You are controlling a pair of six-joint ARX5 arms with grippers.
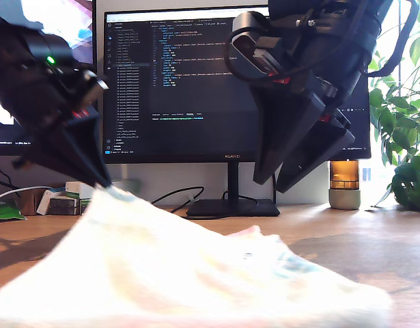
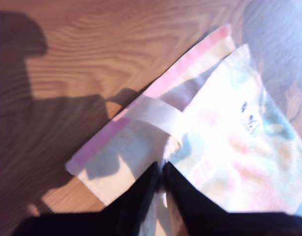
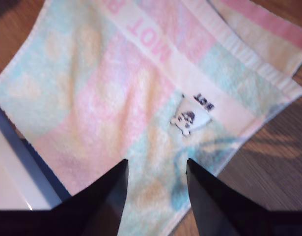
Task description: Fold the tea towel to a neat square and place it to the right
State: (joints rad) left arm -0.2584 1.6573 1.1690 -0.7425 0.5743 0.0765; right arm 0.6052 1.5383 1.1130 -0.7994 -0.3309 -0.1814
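The desk [image 1: 401, 253] is a wood-grain surface carrying the whole work area. At 12 o'clock from the towel, at the back of the exterior view, stands a monitor [image 1: 189, 82] showing code.

The tea towel [image 1: 196, 273] lies on the desk in the near foreground of the exterior view, partly folded. One corner is raised into a peak at about 10 o'clock of the cloth.

My first gripper [image 2: 160, 179] has its jaws pressed together, pinching that raised towel edge. The white tag [image 2: 155, 114] lies just beyond its tips.

My second gripper [image 3: 156, 172] hangs above the towel with its jaws spread and nothing between them. The small dark printed figure [image 3: 190, 119] lies just ahead of its tips, at 12 o'clock.

Risks, as judgement:
- The terry pile may slip from the narrow pinch, dropping the corner and skewing the fold.
- Carrying the corner with only one point held may drag the lower layers across the desk, misaligning the edges.
- A descent by my second gripper may bunch the cloth.
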